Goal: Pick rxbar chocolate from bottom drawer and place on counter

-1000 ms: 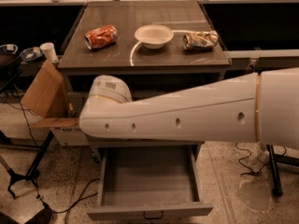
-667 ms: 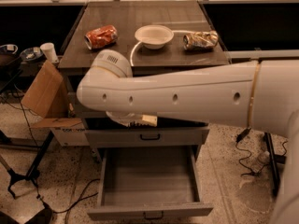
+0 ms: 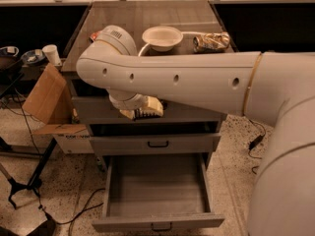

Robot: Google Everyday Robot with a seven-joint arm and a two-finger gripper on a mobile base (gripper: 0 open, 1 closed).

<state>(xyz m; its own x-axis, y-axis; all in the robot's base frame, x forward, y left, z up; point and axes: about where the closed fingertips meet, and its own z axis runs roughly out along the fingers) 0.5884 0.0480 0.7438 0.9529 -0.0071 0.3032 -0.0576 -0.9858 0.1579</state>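
Observation:
The bottom drawer (image 3: 155,188) is pulled open, and the part of its plain grey floor that shows is bare. The rxbar chocolate is partly in view. The counter (image 3: 142,16) is the glossy top of the grey cabinet. My large white arm (image 3: 197,80) crosses the view from the right, with its elbow over the counter's left front. My gripper (image 3: 142,111) hangs below the elbow in front of the top drawer face, well above the open drawer. It holds the rxbar chocolate.
On the counter stand a white bowl (image 3: 162,37) and a silvery-gold drink can (image 3: 211,42). A red can (image 3: 94,35) peeks out behind the elbow. The middle drawer (image 3: 157,144) is shut. A cardboard box (image 3: 47,95) and a paper cup (image 3: 50,54) are at the left. Cables lie on the floor.
My arm has risen and swung back toward the counter. The elbow now covers most of the red can. The gripper end shows below the elbow. The drawer stays open.

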